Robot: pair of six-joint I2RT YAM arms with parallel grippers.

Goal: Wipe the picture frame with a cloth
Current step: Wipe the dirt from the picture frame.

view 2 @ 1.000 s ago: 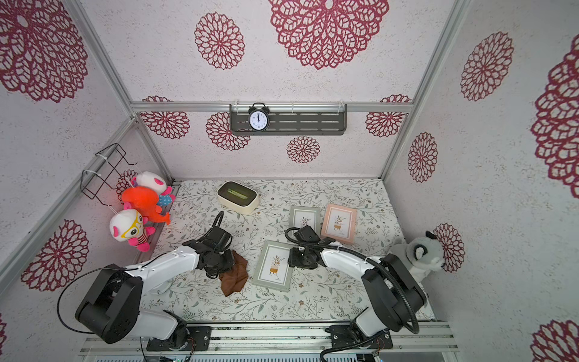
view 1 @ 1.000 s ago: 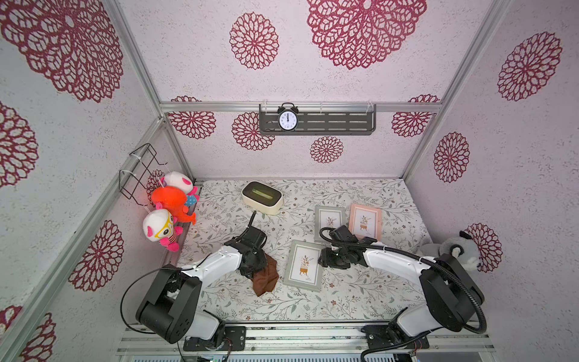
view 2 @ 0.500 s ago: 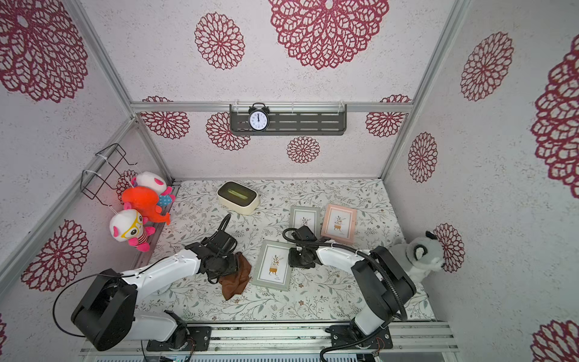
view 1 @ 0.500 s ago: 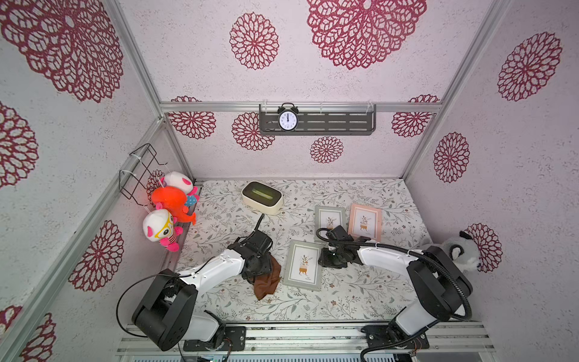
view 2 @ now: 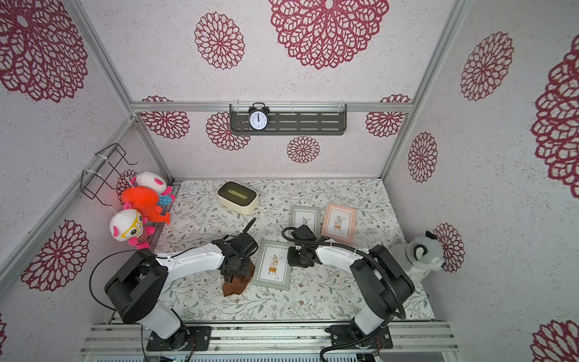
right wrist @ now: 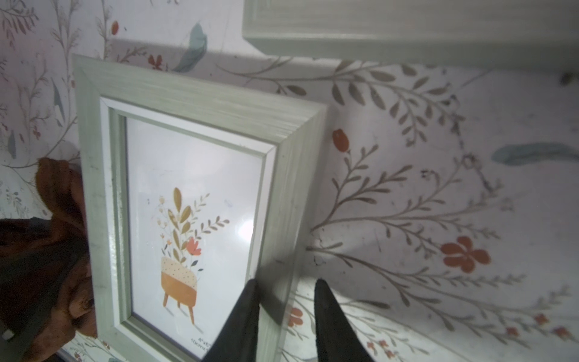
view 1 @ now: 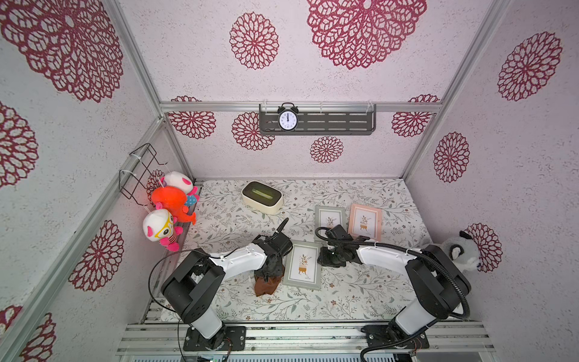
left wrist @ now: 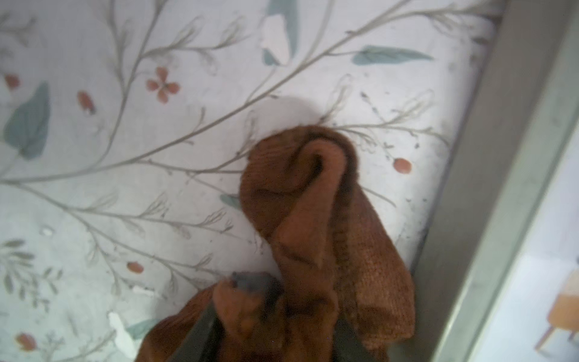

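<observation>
A grey-green picture frame (view 1: 302,264) (view 2: 272,264) lies flat at the table's front middle, with a potted-plant print under its glass (right wrist: 194,188). The rust-brown cloth (view 1: 266,283) (view 2: 236,283) is bunched on the table against the frame's left side. My left gripper (view 1: 271,269) (left wrist: 294,301) points down into the cloth (left wrist: 313,203) and is closing on a fold of it; fabric hides most of its fingers. My right gripper (view 1: 322,260) (right wrist: 286,283) straddles the frame's right rim. One finger rests against the inner side, the other stands off the outer edge with a gap.
A smaller green frame (view 1: 329,217) and a pink frame (view 1: 365,221) lie behind the right gripper. A cream tissue box (view 1: 262,197) sits at the back. Plush toys (view 1: 169,207) hang on the left wall. A grey plush (view 1: 463,250) sits at the right wall.
My left gripper has shifted toward the frame and the table's front, staying on the cloth. The right gripper has stayed at the frame's right rim and its fingers have narrowed.
</observation>
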